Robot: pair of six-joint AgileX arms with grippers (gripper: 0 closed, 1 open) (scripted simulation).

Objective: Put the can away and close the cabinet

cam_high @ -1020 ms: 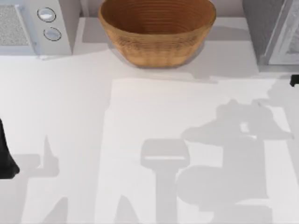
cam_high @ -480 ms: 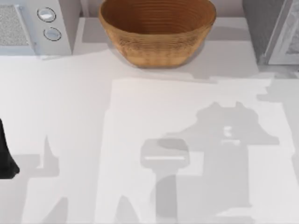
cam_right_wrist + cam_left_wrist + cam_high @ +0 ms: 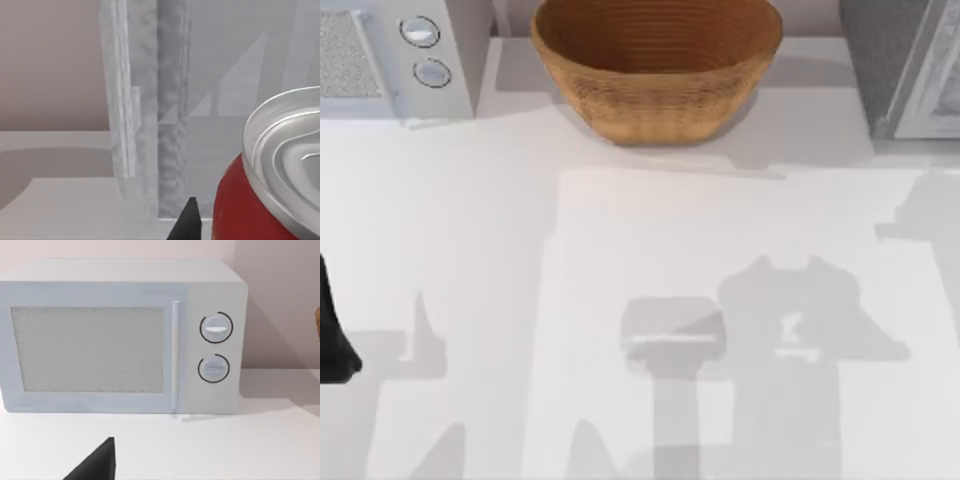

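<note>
Right claw [image 3: 192,220] carries the can [image 3: 260,190], seemingly clamped, toward the cabinet [image 3: 145,125]; next, set it inside.

The can [image 3: 240,210] has a glossy red wall and a shiny, ridged metal top. The basket [image 3: 655,70] is woven wicker, rough-ribbed. The tabletop [image 3: 470,220] is smooth matt white; the microwave [image 3: 120,335] has a matt pale casing and a speckled door panel.
</note>
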